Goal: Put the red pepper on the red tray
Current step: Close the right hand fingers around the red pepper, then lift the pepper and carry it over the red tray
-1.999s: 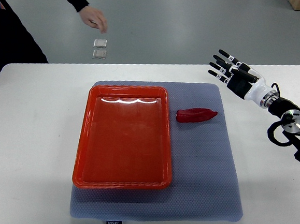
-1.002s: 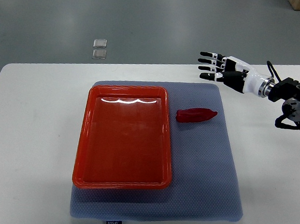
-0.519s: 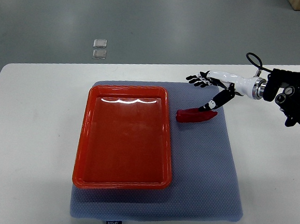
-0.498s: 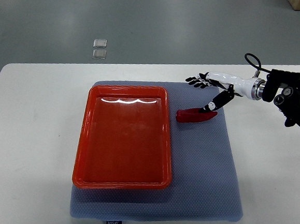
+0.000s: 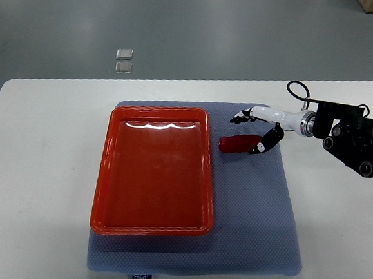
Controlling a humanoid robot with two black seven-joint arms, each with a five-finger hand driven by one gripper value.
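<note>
The right hand (image 5: pixel 255 127) reaches in from the right over the far part of the grey mat (image 5: pixel 258 216), its fingers (image 5: pixel 240 116) spread on the far side of the red pepper (image 5: pixel 239 144) and its thumb down at the pepper's right end, apparently touching it. It brackets the pepper but has not closed on it. The pepper lies on the mat just right of the red tray (image 5: pixel 155 169), directly under and slightly near of the hand, its long axis running left to right. The tray is to the left, so the carry should go leftward over the rim. The left arm is out of view. Mat and tray rest on the white surface (image 5: pixel 36 166).
</note>
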